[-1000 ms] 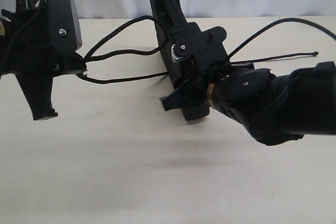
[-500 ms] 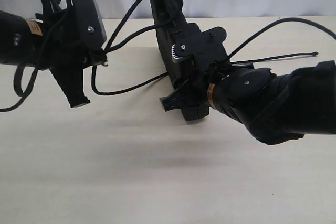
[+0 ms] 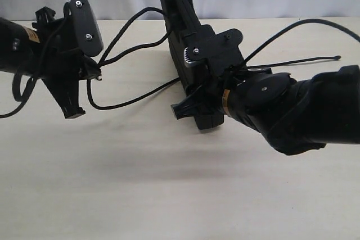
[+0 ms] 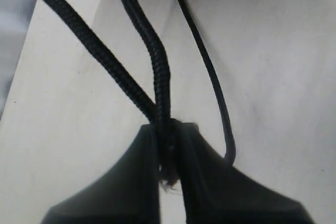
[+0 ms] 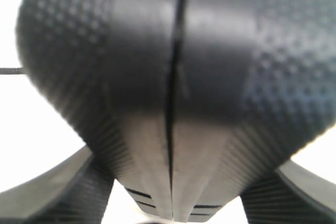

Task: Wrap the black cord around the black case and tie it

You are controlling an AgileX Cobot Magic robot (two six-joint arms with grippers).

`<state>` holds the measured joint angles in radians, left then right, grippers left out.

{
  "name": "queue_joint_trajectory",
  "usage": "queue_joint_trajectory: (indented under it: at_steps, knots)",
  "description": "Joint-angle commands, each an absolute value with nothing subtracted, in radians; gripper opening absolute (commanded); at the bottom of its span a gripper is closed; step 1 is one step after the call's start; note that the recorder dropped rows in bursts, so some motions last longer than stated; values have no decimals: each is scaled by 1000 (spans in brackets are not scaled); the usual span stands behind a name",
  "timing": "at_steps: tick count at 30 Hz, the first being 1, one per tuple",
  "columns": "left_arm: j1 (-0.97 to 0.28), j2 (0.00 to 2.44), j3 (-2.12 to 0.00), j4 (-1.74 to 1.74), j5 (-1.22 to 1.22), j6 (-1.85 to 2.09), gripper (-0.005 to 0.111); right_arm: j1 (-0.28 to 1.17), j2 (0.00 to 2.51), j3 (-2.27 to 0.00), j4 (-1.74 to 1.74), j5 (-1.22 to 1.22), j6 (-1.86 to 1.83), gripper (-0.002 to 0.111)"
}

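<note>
**Pale desk: cord pinched on the left, case clamped on the right**

Beige desk (image 3: pixel 169 184) under a whitish backdrop carries the black case (image 3: pixel 177 9), which stands on edge near the middle at the back. The right claw (image 5: pixel 170 192) is clamped across its width, one finger on each side. The left claw (image 4: pixel 167 135), raised at the left, is closed on the black cord (image 3: pixel 129 49), pinching two braided strands together. From there the strands run across to the case, and one sags in the air. A thin end trails away to the right. Its path round the case is probably hidden behind the right claw.
</note>
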<state>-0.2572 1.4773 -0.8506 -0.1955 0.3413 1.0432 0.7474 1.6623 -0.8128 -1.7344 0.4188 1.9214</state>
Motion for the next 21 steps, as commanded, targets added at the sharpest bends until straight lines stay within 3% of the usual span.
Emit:
queue_joint_trajectory:
  at_steps: [1,13,21]
  knots:
    - [-256,1506,-850,-211,334,1058,0,745,1657,-813,-1744,412,1922,4]
    - [-256,1406,-852,-296,230,1069,0,744,1657,-813,-1744,419,1920,4]
    - [-256,1442,-852,-353,337,1069,0,744,1657,-813,-1744,419,1897,4]
